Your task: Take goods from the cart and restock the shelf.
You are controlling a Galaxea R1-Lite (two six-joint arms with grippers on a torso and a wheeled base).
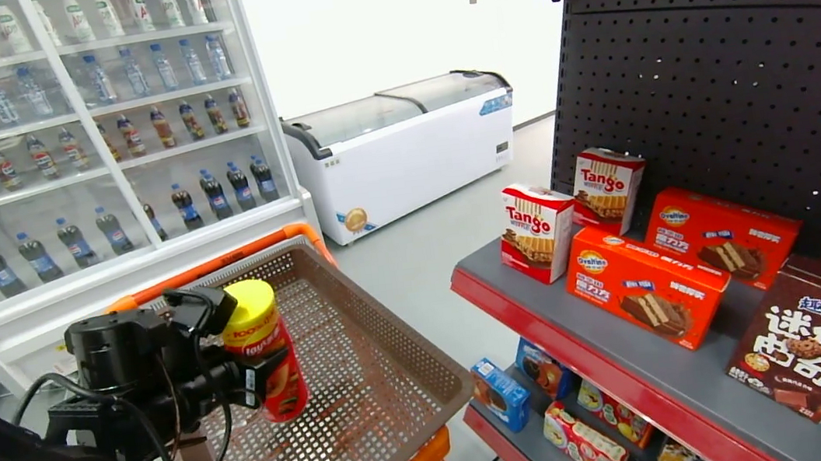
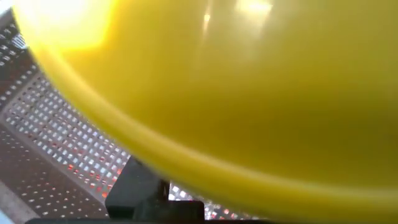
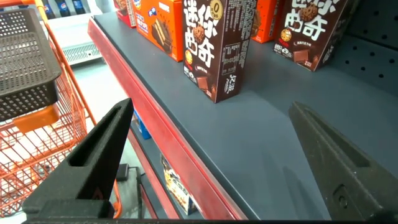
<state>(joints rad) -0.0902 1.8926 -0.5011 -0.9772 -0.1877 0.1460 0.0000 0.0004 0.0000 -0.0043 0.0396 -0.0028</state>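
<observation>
A red chip can with a yellow lid (image 1: 265, 348) hangs upright above the brown cart basket (image 1: 389, 374), with my left gripper (image 1: 238, 361) shut on it. The can's yellow lid (image 2: 249, 81) fills the left wrist view, with the perforated cart basket (image 2: 56, 143) below it. The grey shelf (image 1: 678, 370) with a red front edge stands to the right of the cart. My right gripper (image 3: 217, 162) is open over the grey shelf board (image 3: 249, 143), near a dark brown cookie box (image 3: 214, 46), with nothing between its fingers.
On the shelf stand two red-and-white wafer boxes (image 1: 536, 231), two orange boxes (image 1: 644, 284) and dark brown cookie boxes (image 1: 812, 342). A lower shelf holds more snack packs (image 1: 585, 444). A drinks fridge (image 1: 78, 138) and a white chest freezer (image 1: 400, 149) stand behind the cart.
</observation>
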